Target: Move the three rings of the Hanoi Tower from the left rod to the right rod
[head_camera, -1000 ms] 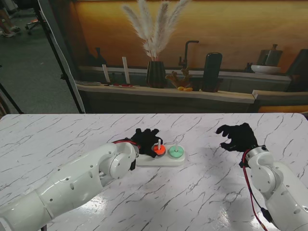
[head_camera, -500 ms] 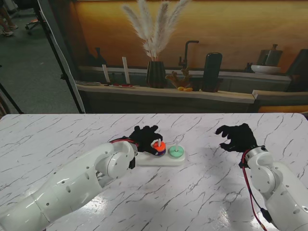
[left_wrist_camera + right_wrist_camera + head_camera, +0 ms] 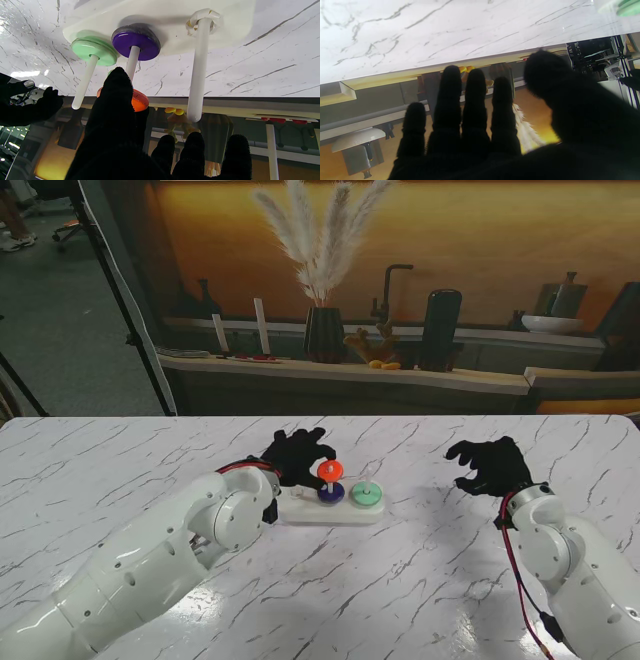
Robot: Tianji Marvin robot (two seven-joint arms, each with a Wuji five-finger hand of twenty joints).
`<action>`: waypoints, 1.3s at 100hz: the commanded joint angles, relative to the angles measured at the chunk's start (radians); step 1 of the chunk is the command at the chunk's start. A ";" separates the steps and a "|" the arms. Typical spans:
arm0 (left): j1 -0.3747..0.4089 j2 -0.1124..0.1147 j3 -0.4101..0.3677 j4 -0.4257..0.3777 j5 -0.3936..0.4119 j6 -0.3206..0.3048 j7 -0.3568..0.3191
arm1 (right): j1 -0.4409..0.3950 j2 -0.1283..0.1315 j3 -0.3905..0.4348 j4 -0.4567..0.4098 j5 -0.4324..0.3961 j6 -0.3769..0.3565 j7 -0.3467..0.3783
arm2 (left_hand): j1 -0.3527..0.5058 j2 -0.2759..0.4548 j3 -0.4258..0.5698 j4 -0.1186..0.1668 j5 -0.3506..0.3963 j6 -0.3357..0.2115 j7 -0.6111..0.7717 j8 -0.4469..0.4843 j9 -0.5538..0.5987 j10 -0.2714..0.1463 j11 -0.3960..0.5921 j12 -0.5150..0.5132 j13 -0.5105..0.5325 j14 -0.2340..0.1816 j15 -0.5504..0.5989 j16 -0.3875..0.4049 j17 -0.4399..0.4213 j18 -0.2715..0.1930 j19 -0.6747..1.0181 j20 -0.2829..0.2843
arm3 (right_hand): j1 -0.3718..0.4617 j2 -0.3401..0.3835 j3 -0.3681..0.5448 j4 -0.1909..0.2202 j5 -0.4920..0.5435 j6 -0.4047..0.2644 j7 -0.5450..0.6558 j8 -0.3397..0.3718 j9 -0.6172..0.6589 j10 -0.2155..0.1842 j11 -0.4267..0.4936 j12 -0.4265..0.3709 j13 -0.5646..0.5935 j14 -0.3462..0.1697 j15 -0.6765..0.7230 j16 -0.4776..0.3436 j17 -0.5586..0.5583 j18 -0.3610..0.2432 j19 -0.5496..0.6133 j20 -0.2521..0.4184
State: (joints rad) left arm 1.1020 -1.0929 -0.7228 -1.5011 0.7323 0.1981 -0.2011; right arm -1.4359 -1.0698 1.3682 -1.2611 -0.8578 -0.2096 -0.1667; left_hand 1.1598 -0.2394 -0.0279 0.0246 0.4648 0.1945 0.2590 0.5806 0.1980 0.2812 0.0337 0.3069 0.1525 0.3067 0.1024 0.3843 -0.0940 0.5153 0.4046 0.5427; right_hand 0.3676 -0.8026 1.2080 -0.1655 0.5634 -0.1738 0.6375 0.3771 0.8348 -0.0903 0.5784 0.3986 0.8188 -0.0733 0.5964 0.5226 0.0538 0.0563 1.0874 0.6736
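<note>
Orange ring (image 3: 330, 471) sits high on the middle rod (image 3: 132, 62), pinched by the left hand (image 3: 296, 456) just short of the tip, above the purple ring (image 3: 331, 492) on the white base (image 3: 300, 511); the green ring (image 3: 366, 497) already rests on the right rod. If the ring tilts it could bind on the rod and drag the base, or slip from that shallow pinch. Right hand (image 3: 490, 464) hovers over the desk's right half, fingers loosely spread and holding nothing.

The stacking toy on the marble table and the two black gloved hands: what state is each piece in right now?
Orange ring: raised near the top of the middle rod, held by the left hand.
Purple ring: seated at the foot of the middle rod.
Green ring: seated at the foot of the right rod.
Left rod: bare.
Left hand: pinching the orange ring.
Right hand: open, holding nothing, apart from the toy.
</note>
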 commanded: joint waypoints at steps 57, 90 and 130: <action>0.056 0.018 -0.100 -0.089 0.063 -0.049 -0.037 | 0.000 -0.009 -0.012 0.006 0.008 -0.001 -0.008 | 0.076 0.070 0.023 -0.028 0.031 -0.039 0.034 0.038 0.016 -0.007 0.001 0.013 0.014 0.007 0.002 0.012 -0.008 0.015 0.023 -0.016 | 0.005 0.003 0.007 0.047 -0.001 -0.003 0.011 0.009 0.007 -0.014 0.012 0.006 0.009 -0.013 0.017 0.008 -0.008 0.308 0.016 0.015; 0.122 0.036 -0.180 -0.134 0.115 -0.058 -0.082 | 0.006 -0.010 -0.021 0.011 0.012 0.000 -0.010 | 0.070 0.070 0.021 -0.029 0.033 -0.036 0.030 0.039 0.016 -0.008 0.000 0.012 0.011 0.007 0.000 0.010 -0.010 0.015 0.016 -0.020 | 0.006 0.003 0.008 0.047 -0.001 -0.003 0.011 0.009 0.007 -0.014 0.012 0.006 0.009 -0.012 0.017 0.008 -0.008 0.307 0.016 0.015; 0.154 0.041 -0.202 -0.138 0.126 -0.051 -0.096 | 0.008 -0.011 -0.028 0.013 0.016 0.001 -0.010 | 0.071 0.070 0.023 -0.028 0.033 -0.035 0.025 0.035 0.014 -0.008 0.000 0.011 0.009 0.007 -0.003 0.007 -0.010 0.014 0.009 -0.023 | 0.005 0.002 0.008 0.047 0.000 -0.004 0.012 0.009 0.007 -0.015 0.013 0.006 0.009 -0.013 0.017 0.008 -0.009 0.308 0.016 0.015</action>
State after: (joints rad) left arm 1.2490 -1.0528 -0.9228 -1.6437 0.8584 0.1626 -0.2850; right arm -1.4209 -1.0730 1.3421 -1.2468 -0.8424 -0.2093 -0.1765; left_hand 1.1598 -0.2386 -0.0279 0.0246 0.4649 0.1945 0.2590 0.5910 0.1980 0.2811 0.0337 0.3069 0.1528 0.3069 0.1025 0.3844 -0.0939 0.5153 0.4046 0.5360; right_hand 0.3676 -0.8026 1.2080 -0.1655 0.5634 -0.1738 0.6375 0.3771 0.8348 -0.0903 0.5784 0.3986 0.8188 -0.0732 0.5964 0.5226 0.0538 0.0563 1.0875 0.6736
